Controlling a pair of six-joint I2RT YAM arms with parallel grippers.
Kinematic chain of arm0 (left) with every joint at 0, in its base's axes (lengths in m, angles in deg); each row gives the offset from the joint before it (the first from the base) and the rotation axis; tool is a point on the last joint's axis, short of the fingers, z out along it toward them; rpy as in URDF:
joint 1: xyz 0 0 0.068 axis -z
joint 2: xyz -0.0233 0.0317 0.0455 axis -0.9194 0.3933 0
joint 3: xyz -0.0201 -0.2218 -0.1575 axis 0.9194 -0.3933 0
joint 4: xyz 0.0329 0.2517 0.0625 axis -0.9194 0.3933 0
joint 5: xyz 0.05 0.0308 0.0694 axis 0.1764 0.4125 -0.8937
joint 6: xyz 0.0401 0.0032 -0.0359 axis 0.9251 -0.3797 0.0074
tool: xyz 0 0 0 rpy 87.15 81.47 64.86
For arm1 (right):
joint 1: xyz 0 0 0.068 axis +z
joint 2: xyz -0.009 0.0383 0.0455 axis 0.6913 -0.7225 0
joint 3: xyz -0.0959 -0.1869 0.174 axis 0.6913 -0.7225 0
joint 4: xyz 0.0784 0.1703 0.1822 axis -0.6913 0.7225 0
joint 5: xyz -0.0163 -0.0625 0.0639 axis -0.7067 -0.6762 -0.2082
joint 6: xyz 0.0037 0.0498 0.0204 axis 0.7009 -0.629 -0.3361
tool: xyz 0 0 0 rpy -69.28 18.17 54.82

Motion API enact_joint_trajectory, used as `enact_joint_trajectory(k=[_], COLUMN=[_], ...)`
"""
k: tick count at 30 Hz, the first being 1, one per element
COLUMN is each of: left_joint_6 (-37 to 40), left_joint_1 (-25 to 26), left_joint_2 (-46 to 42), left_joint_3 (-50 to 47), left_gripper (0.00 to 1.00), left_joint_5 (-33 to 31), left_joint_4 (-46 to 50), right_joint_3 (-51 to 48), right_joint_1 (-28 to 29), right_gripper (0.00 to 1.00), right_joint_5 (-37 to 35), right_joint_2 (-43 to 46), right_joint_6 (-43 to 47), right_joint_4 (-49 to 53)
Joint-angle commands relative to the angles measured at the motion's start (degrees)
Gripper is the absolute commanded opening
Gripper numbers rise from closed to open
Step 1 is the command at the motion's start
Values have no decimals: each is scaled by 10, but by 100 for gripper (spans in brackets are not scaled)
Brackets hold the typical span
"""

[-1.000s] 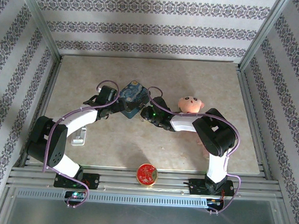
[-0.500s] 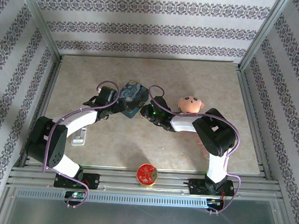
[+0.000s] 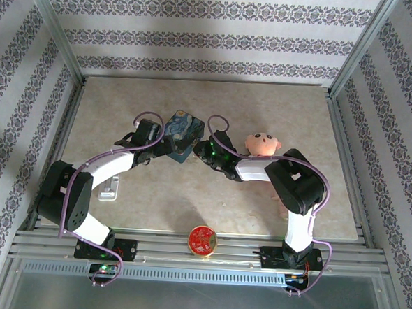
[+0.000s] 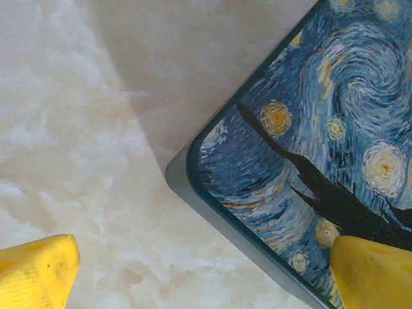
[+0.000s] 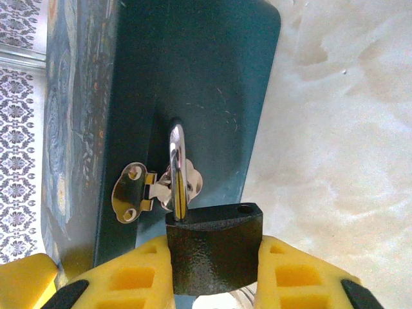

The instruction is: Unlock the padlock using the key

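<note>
A small dark padlock (image 5: pixel 215 248) hangs by its silvery shackle (image 5: pixel 177 168) from the metal hasp (image 5: pixel 132 193) on the side of the blue swirly-painted tin (image 3: pixel 183 133). My right gripper (image 5: pixel 215 264) is shut on the padlock's body, one yellow finger on each side. One hole on top of the body, at the right, stands empty. The key is hidden; a bit of silvery ring (image 5: pixel 241 300) peeks out below the body. My left gripper (image 4: pixel 206 277) is open at the tin's (image 4: pixel 309 154) near-left corner, one fingertip (image 4: pixel 373 273) over the lid, the other over the table.
A pink plush head (image 3: pixel 263 144) lies just right of my right wrist (image 3: pixel 223 155). A round red-and-gold disc (image 3: pixel 203 240) sits on the rail at the table's near edge. A small silver bracket (image 3: pixel 108 190) lies beside the left arm. Metal posts frame the table.
The right gripper has shifted slightly toward the far side with the padlock, and the tin has turned a little. The left gripper has stayed open at the tin's corner.
</note>
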Motion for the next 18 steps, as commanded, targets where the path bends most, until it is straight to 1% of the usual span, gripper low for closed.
enact_joint_trajectory(k=[1,9,18], left_joint_6=[14,16,16], left_joint_1=[5,5,5], left_joint_2=[-2,-4,-3], left_joint_3=[-18,-17,-18], left_gripper=[99,99,99], left_joint_5=[4,-2,-2], left_joint_4=[40,45,46], right_joint_3=[1,-10,-13], right_joint_1=[-10,-15,-21], right_gripper=[0,0,0], right_joint_5=[-6,-15,-8], right_joint_2=[-11,-9,-14], right_joint_6=[-7,-10,-14], right_joint_4=[-30,-50,-72])
